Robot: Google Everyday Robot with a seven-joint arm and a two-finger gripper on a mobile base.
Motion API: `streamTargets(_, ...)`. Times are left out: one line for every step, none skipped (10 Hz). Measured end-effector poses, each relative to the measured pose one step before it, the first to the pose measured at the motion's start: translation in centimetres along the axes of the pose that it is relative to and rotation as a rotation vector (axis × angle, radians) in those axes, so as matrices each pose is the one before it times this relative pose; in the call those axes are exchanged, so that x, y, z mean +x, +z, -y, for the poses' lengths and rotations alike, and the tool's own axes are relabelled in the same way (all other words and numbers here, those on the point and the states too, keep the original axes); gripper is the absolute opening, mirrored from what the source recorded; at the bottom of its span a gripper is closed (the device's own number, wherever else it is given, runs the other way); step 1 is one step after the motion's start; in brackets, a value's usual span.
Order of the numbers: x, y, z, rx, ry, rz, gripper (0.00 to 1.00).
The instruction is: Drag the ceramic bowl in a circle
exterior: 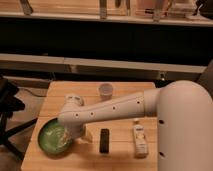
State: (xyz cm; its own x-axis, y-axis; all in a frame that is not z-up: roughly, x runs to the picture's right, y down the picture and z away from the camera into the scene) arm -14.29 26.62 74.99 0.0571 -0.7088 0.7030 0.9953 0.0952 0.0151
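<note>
The ceramic bowl (49,136), a wide green dish with a pale centre, sits on the front left part of the wooden table (120,155). My white arm reaches leftward across the table and bends down over the bowl's right side. The gripper (67,139) hangs over the bowl's right rim, largely hidden behind the wrist. It appears open, and I see nothing held in it.
A small white cup (105,91) stands at the table's back middle. A black bar-shaped object (104,140) and a white bottle (139,140) lie to the right of the bowl. A dark chair (7,107) stands left of the table, with shelving behind.
</note>
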Motion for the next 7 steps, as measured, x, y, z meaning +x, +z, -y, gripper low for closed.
streamTargets(-0.025,0.031,0.024,-0.00098,-0.00025,0.00094,0.80)
streamTargets(-0.106,0.072,-0.014,-0.00065,0.00239,0.00291,0.80)
streamTargets(-0.043,0.016,-0.052,-0.00017,0.00297,0.00128,0.80)
streamTargets(-0.046,0.021,-0.074,-0.00013,0.00395,0.00189,0.80)
streamTargets(-0.058,0.011,-0.007,-0.00162,0.00092,0.00133,0.80)
streamTargets(-0.088,0.047,0.065,-0.00013,0.00049,0.00104,0.80)
streamTargets(-0.058,0.033,-0.004,-0.00041,0.00230,0.00020,0.80)
